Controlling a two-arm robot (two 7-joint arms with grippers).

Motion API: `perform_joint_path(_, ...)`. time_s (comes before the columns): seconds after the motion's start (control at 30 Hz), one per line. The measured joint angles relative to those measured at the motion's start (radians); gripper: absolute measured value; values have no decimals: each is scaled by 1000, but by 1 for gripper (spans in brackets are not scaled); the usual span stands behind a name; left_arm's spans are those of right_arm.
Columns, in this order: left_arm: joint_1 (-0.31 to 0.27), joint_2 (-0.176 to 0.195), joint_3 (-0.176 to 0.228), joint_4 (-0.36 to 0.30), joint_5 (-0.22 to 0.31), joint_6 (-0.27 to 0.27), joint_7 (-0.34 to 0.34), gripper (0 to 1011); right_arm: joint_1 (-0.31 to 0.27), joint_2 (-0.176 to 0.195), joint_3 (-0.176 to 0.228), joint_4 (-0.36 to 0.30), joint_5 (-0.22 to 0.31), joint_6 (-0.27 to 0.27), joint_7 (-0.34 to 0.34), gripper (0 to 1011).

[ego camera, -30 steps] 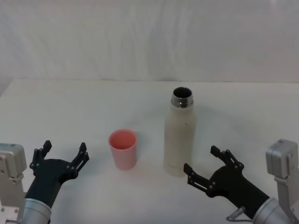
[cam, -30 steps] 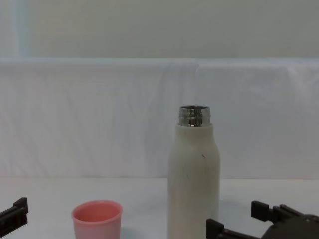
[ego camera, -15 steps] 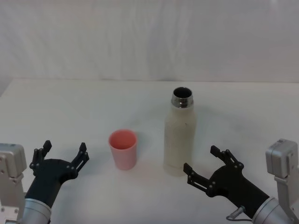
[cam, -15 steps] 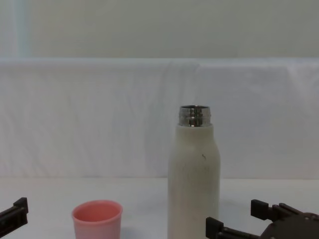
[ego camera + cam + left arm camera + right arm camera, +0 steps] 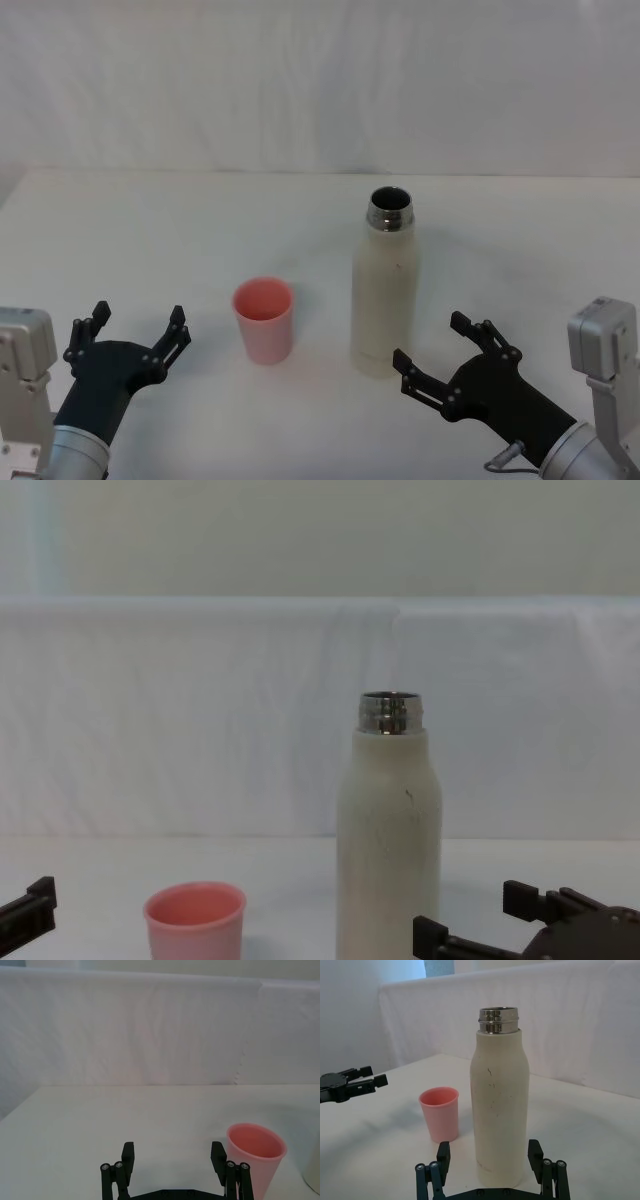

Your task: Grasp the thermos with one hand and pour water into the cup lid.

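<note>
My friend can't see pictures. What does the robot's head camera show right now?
A tall cream thermos with its top open stands on a white table, with a small pink cup lid to its left. The right gripper is open beside the thermos's base, and the left gripper is open left of the cup.

A flat white matte table top [image 5: 200,230] is seen spreading across the foreground, its far edge running straight from side to side. Behind it, a white cloth backdrop [image 5: 320,80], faintly creased, is hung along that edge. Above the cloth, a plain pale wall [image 5: 320,530] is seen in the chest view.
</note>
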Motion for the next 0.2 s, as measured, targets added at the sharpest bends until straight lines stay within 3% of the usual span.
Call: perform_joint_path(0.2,0,0,0,0,0,0,0,1001,0,0,0,0,-1,1,0,1003)
